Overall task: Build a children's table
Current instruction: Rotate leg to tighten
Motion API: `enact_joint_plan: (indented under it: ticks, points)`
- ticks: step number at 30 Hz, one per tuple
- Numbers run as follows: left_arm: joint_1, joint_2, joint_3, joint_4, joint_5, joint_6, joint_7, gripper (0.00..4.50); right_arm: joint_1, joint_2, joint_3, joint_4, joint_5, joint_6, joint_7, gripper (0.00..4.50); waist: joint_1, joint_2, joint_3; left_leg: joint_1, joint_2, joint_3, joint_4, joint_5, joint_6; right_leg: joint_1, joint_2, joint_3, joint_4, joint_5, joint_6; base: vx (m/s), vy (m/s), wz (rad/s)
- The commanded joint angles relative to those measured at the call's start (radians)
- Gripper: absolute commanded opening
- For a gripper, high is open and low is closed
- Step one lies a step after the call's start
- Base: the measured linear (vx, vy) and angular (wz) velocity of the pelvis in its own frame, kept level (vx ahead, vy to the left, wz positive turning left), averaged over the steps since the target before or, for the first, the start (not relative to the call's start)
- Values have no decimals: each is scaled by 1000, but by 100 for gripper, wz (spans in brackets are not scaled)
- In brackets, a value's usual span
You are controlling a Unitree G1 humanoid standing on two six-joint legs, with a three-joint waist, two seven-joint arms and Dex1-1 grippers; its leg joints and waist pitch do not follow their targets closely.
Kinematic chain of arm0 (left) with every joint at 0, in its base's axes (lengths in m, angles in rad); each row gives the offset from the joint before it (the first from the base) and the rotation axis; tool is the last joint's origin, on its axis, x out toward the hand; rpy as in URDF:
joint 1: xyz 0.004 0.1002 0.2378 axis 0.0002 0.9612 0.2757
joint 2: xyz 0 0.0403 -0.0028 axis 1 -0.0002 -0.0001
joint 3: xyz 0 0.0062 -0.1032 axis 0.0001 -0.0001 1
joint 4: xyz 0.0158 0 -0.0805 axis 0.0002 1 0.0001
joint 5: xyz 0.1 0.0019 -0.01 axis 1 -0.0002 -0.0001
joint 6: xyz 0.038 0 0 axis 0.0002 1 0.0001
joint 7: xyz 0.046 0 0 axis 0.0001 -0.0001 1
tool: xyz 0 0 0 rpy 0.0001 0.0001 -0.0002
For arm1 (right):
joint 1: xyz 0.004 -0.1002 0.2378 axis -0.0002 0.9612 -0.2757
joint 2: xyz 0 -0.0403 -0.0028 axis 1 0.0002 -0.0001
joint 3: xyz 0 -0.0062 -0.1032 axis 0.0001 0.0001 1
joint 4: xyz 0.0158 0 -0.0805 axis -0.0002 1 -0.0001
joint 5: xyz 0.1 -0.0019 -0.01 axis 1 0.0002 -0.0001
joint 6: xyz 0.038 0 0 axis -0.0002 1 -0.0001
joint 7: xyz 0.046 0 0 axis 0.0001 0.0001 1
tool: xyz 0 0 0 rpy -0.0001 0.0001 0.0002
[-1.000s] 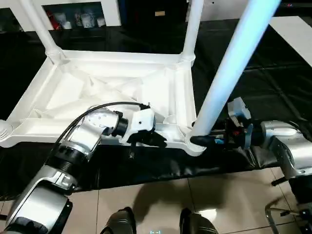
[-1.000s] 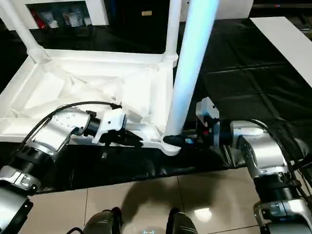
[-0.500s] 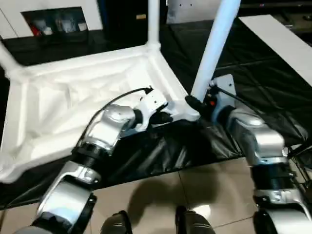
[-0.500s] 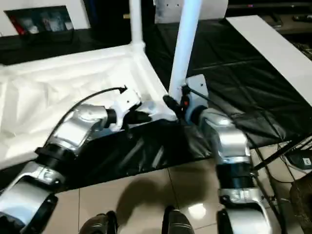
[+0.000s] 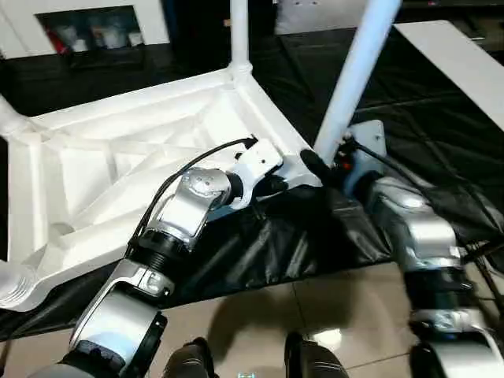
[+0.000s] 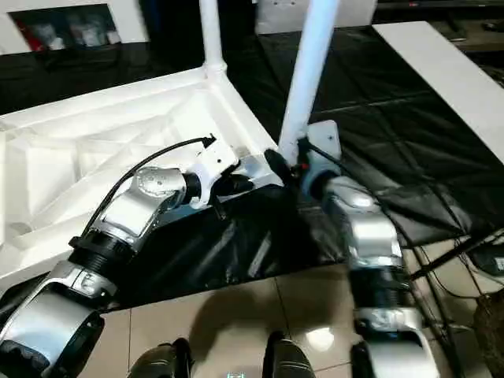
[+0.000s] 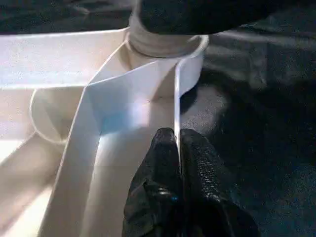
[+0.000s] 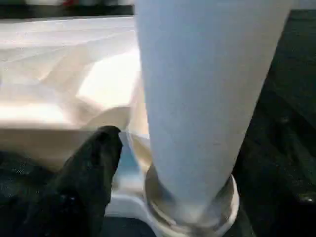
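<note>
Leg going into the near right socket, top pinned by the left arm

The top [image 5: 134, 165] lies upside down on the black bench [image 5: 441, 142], ribs up; left end effector [image 7: 177, 148] is clenched on the thin near rim, just left of the corner socket [image 7: 190, 59]; right end effector [image 5: 315, 167] sits at the foot of the leg [image 5: 354, 71], one black finger [image 8: 94, 163] showing beside it, and whether it is clamped I cannot tell; the leg's long axis rises up and away from its collar [image 8: 190, 210], leaning a touch right; the right arm is nearer, so any turning looks like its job; another leg [image 5: 239, 31] stands in the far right corner.
</note>
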Motion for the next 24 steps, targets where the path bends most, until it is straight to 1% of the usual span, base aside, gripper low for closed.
enact_joint_plan:
  ticks: [1, 2, 3, 4, 5, 6, 8, 9, 10, 14, 15, 16, 17, 18, 19, 20, 21, 22, 23, 24]
  points:
    - [21, 21, -2, 16, -1, -50, -38, 0, 25, -24, 23, -8, 28, -17, 107, 390, 5, -12, -86, 9, 16, -6, -52, -206, 109, 70, -36, 27, -59, -314, -181, 0, 0, 0]
    - [24, 36, -12, 25, 0, -96, -66, 0, 31, -68, 26, -11, 32, -27, 169, 399, 5, -15, -87, 8, 16, -6, -52, -198, 112, 71, -36, 25, -59, -311, -184, 0, 0, 0]
    - [26, 49, -21, 34, 1, -134, -92, 0, 36, -108, 29, -14, 38, -32, 227, 399, 4, -18, -90, 4, 15, -7, -49, -183, 116, 76, -34, 24, -55, -293, -187, 0, 0, 0]
    - [27, 53, -23, 36, 1, -142, -99, 0, 37, -118, 29, -14, 40, -33, 242, 399, 4, -15, -91, 5, 16, -6, -47, -171, 128, 76, -34, 24, -53, -267, -196, 0, 0, 0]
    - [34, 66, -32, 44, -2, -179, -134, 0, 40, -151, 20, -11, 54, -42, 300, 399, 3, -15, -91, 5, 15, -6, -45, -164, 136, 75, -32, 23, -52, -251, -209, 0, 0, 0]
    - [37, 69, -35, 45, -5, -193, -149, 0, 41, -160, 19, -10, 57, -50, 318, 399, 2, -15, -92, 7, 16, -4, -45, -165, 138, 75, -32, 23, -51, -247, -214, 0, 0, 0]
    - [46, 78, -39, 40, -21, -200, -195, 0, 49, -184, 23, -8, 60, -90, 365, 399, 3, -14, -89, 8, 18, -3, -45, -182, 140, 71, -34, 23, -54, -276, -220, 0, 0, 0]
    - [54, 89, -45, 29, -40, -219, -253, 0, 55, -195, 24, -3, 65, -121, 396, 399, 3, -16, -88, 11, 20, -2, -46, -193, 136, 69, -35, 23, -56, -302, -220, 0, 0, 0]
    - [64, 109, -58, 16, -59, -236, -327, 0, 64, -216, 28, 6, 81, -165, 457, 399, 7, -18, -88, 11, 22, -3, -47, -199, 133, 69, -38, 23, -57, -327, -215, 0, 0, 0]
    - [73, 148, -90, 13, -68, -304, -441, 0, 71, -240, 38, 22, 104, -196, 534, 399, 16, -14, -89, 15, 28, -3, -48, -202, 129, 65, -36, 24, -53, -324, -225, 0, 0, 0]
    - [76, 158, -98, 15, -71, -322, -477, 0, 73, -247, 40, 27, 112, -199, 569, 399, 20, -11, -89, 18, 30, -1, -48, -206, 129, 63, -36, 25, -52, -316, -232, 0, 0, 0]
    - [78, 164, -103, 15, -73, -329, -496, 0, 74, -251, 44, 29, 116, -202, 590, 399, 24, -11, -90, 17, 31, -2, -48, -206, 128, 64, -35, 24, -48, -302, -238, 0, 0, 0]
    - [79, 171, -110, 14, -75, -340, -521, 0, 75, -257, 51, 30, 122, -204, 622, 399, 25, -13, -91, 17, 31, -1, -48, -203, 130, 65, -35, 25, -47, -293, -240, 0, 0, 0]
    - [78, 174, -113, 17, -76, -352, -542, 0, 74, -262, 59, 35, 126, -211, 652, 383, 28, -13, -92, 17, 32, -2, -47, -200, 133, 65, -36, 25, -45, -283, -244, 0, 0, 0]
    - [77, 176, -115, 18, -77, -358, -557, 0, 72, -264, 64, 41, 128, -214, 670, 383, 32, -12, -92, 17, 33, -1, -46, -197, 135, 65, -37, 27, -44, -278, -247, 0, 0, 0]
    - [75, 176, -118, 19, -77, -363, -568, 0, 68, -265, 70, 48, 128, -220, 686, 373, 33, -15, -93, 17, 33, -1, -45, -193, 135, 65, -37, 27, -43, -276, -248, 0, 0, 0]
    - [73, 178, -120, 20, -76, -366, -575, 0, 66, -267, 76, 52, 129, -225, 701, 355, 37, -14, -92, 17, 33, -1, -45, -193, 133, 65, -39, 27, -43, -281, -247, 0, 0, 0]
    - [70, 178, -121, 23, -76, -372, -582, 0, 63, -268, 82, 59, 134, -225, 720, 355, 39, -17, -94, 16, 32, -1, -45, -192, 132, 66, -40, 27, -43, -288, -245, 0, 0, 0]
    - [68, 178, -121, 26, -76, -375, -586, 0, 61, -271, 89, 63, 136, -225, 737, 355, 39, -16, -94, 16, 32, -1, -44, -190, 131, 66, -40, 28, -42, -290, -244, 0, 0, 0]
    - [65, 177, -121, 30, -76, -378, -589, 0, 60, -275, 99, 66, 135, -226, 757, 346, 41, -18, -95, 16, 31, -1, -44, -189, 130, 66, -40, 27, -43, -296, -241, 0, 0, 0]
